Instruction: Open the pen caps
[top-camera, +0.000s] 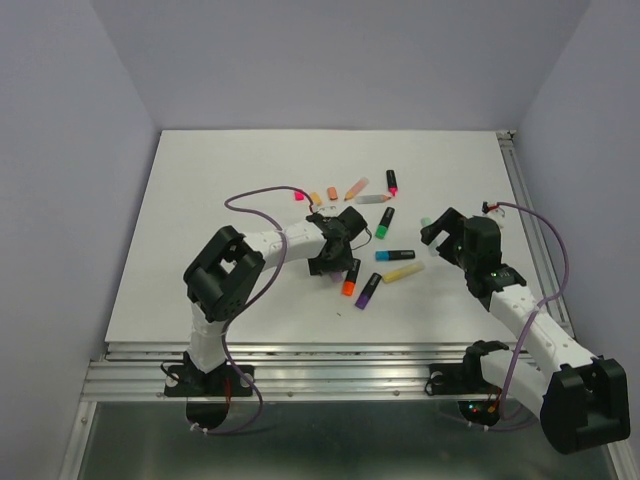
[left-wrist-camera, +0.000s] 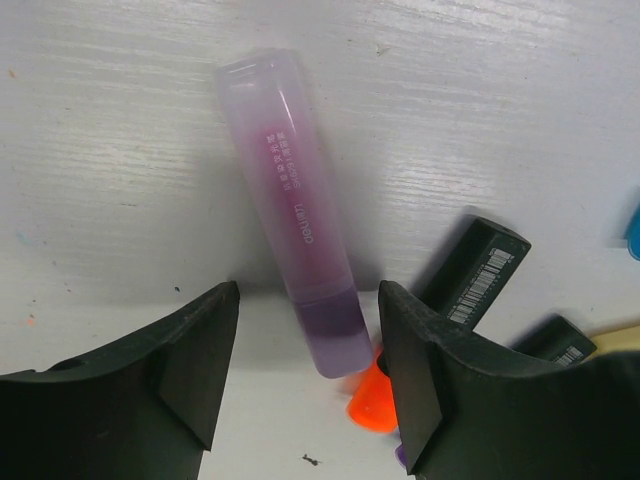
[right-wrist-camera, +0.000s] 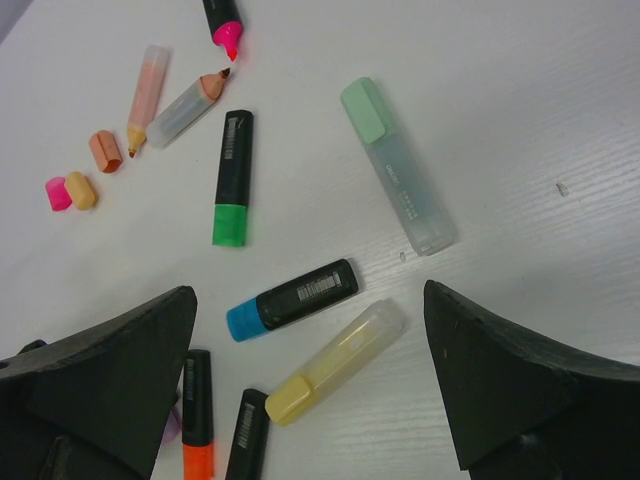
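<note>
**A:** Where does the left gripper (left-wrist-camera: 308, 295) stand?

**B:** Low over the white table (left-wrist-camera: 120, 120), with its jaws about half apart. They sit astride the translucent lilac plastic highlighter (left-wrist-camera: 295, 200), which lies flat and slanted between them. Nothing is gripped. There is a clear gap at the left finger, and the right finger is just beside the pen.

**A:** And the cap?

**B:** I think it is the darker purple end (left-wrist-camera: 335, 335) nearest the camera, but the seam is blurred, so I can't be sure.

**A:** What could go wrong?

**B:** The pen lies askew to the jaws, so a squeeze may turn or skid it rather than seat it. The stubby orange cap (left-wrist-camera: 370, 405) of a black-barrelled neighbour lies just beside that same end. The right finger could pinch both, or shove the neighbour aside.

**A:** And the right gripper (right-wrist-camera: 310, 292)?

**B:** It is spread wide and empty, hovering over a pastel yellow highlighter (right-wrist-camera: 335, 365) and others, well apart from the lilac one. With only one arm on it, a pull would lift the whole pen with the cap on.
</note>
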